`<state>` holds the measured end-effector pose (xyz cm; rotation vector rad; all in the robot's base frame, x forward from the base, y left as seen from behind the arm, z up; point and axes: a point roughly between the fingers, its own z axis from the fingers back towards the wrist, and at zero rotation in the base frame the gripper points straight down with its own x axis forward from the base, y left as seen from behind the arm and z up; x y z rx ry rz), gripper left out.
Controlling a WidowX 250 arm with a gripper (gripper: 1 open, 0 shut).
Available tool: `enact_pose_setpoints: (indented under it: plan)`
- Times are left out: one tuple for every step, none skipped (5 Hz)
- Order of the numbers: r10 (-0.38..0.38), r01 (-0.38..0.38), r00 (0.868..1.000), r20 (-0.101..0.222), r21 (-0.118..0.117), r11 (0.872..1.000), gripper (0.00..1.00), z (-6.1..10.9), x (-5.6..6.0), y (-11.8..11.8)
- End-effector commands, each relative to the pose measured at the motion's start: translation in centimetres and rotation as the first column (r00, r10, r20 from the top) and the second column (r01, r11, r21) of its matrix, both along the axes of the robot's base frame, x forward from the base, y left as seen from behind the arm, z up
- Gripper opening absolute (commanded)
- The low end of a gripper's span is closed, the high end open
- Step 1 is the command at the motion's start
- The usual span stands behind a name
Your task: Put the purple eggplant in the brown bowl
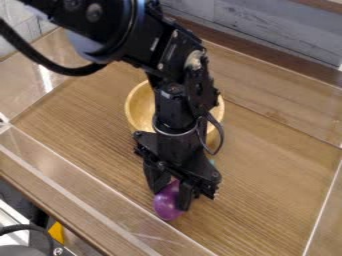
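Note:
The purple eggplant lies on the wooden table near the front, and only its lower end shows beneath the gripper. My gripper points straight down onto it. The black fingers stand on either side of the eggplant and close against it, so the gripper is shut on it. The eggplant still rests on the table surface. The brown bowl stands just behind the gripper, toward the back. The arm crosses in front of the bowl and hides much of its middle and right side.
A clear low wall runs along the front and left of the wooden table. A grey panelled wall stands at the back. A yellow and black object sits below the front edge.

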<state>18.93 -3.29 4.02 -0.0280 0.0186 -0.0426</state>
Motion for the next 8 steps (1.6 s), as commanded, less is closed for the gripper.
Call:
enact_pose_setpoints:
  plan:
    - [0.012,-0.012,0.999,0.031,-0.008,1.000,0.00,0.67,0.91,0.17]
    - [0.016,-0.015,0.999,0.030,-0.013,1.000,0.00,0.75,1.01,0.23]
    - [0.019,-0.019,0.999,0.029,-0.017,1.000,0.00,0.81,1.10,0.30]
    - [0.023,-0.022,0.999,0.029,-0.017,1.000,0.00,0.72,1.15,0.40]
    - [0.014,-0.014,1.000,0.023,-0.015,1.000,1.00,0.43,1.07,0.41]
    - [0.012,-0.012,1.000,0.015,-0.013,1.000,1.00,0.35,0.97,0.58]
    - [0.016,-0.015,1.000,0.013,-0.014,1.000,0.00,0.17,0.97,0.63]
    - [0.019,-0.019,1.000,0.012,-0.016,1.000,0.00,0.08,0.97,0.67]
